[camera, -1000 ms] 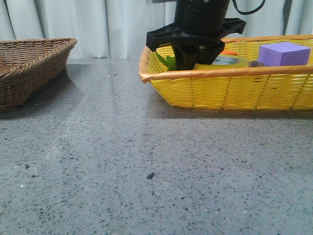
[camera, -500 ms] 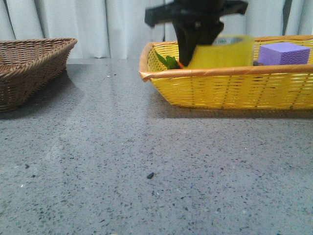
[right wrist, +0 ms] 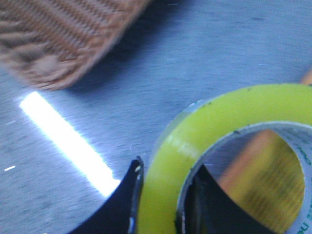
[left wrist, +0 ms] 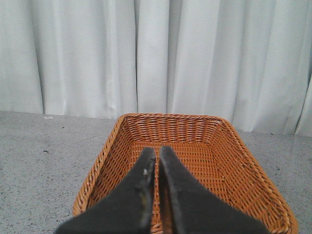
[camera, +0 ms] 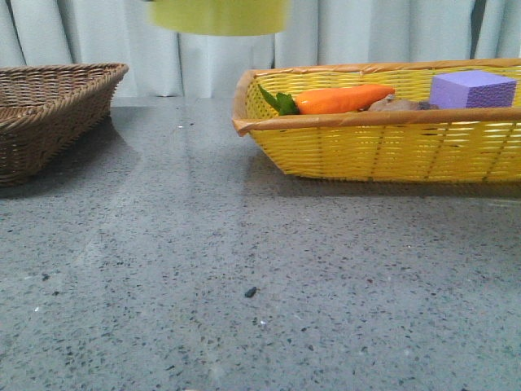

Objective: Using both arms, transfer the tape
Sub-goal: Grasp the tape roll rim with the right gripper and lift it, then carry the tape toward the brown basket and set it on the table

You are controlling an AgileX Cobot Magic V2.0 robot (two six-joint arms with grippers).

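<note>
- Right gripper (right wrist: 161, 204): two dark fingers clamped on the wall of the glossy yellow packing tape roll (right wrist: 229, 161), one finger outside, one inside the white core w/ green letters.
- In front view, the tape roll (camera: 218, 15) hangs high at the frame's top edge, blurred, well above the speckled grey tabletop (camera: 244, 269); gripper itself out of that frame.
- Below the right gripper: grey tabletop, and the corner of a brown wicker basket (right wrist: 58, 39) off to one side.
- Left gripper (left wrist: 157, 161): fingers pressed nearly together, nothing btwn them, poised over an orange-brown wicker basket (left wrist: 234, 161).
- Yellow woven basket (camera: 383, 147) holds an orange carrot (camera: 338, 99) and a purple foam block (camera: 472, 88), well apart from the tape.
</note>
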